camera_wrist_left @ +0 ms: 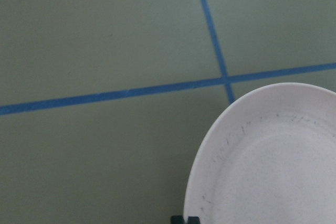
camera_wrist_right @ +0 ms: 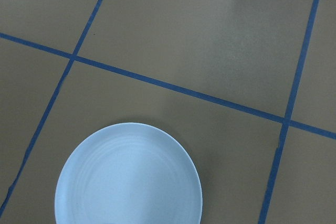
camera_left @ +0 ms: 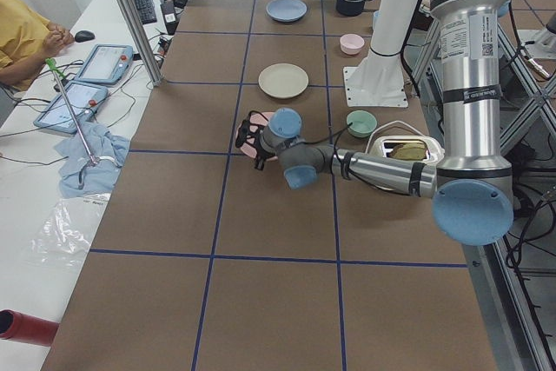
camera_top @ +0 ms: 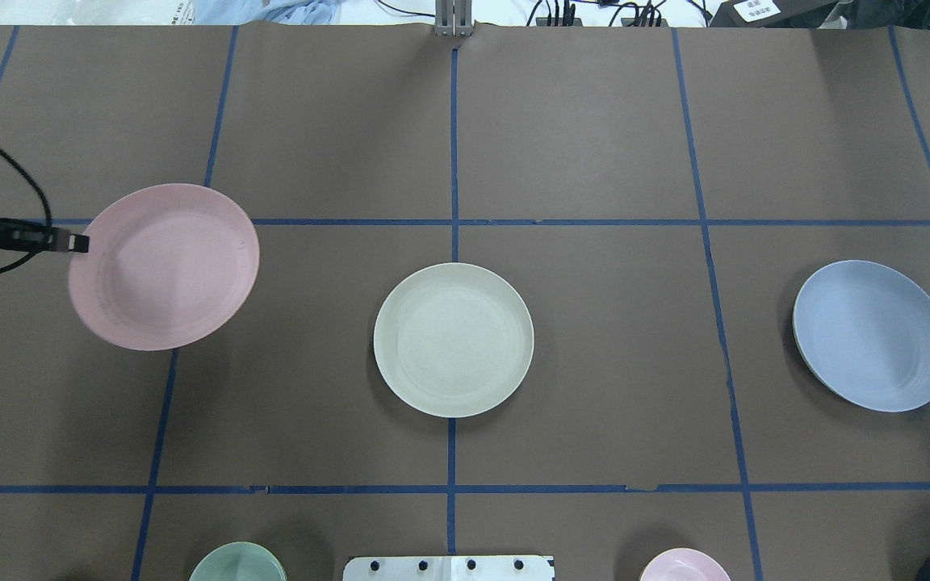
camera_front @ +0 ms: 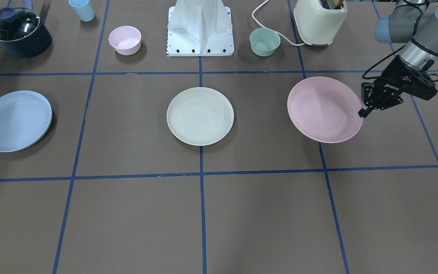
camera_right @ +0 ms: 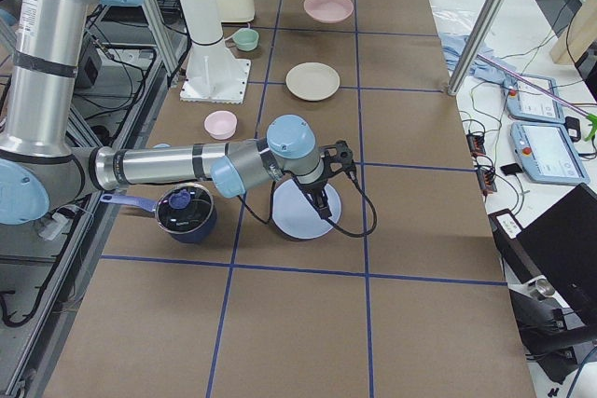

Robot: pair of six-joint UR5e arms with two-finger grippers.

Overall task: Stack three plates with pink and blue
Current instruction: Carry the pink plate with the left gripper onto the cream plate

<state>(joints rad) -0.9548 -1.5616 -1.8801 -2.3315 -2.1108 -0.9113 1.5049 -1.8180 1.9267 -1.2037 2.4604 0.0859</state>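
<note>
My left gripper (camera_front: 364, 111) is shut on the rim of the pale pink plate (camera_front: 323, 109) and holds it slightly tilted well above the table; they also show in the overhead view, gripper (camera_top: 77, 242) and plate (camera_top: 164, 266). The left wrist view shows the plate (camera_wrist_left: 273, 161) close up. The cream-white plate (camera_front: 200, 116) lies flat at the table's middle. The light blue plate (camera_front: 13, 121) lies flat on the robot's right side. My right gripper (camera_right: 324, 195) shows only in the exterior right view, above the blue plate (camera_right: 306, 216); it is open.
Along the robot's side of the table stand a lidded dark pot (camera_front: 19, 32), a light blue cup (camera_front: 82, 9), a small pink bowl (camera_front: 124, 40), the white robot base (camera_front: 200, 30), a mint-green bowl (camera_front: 265, 42) and a cream toaster (camera_front: 319, 21).
</note>
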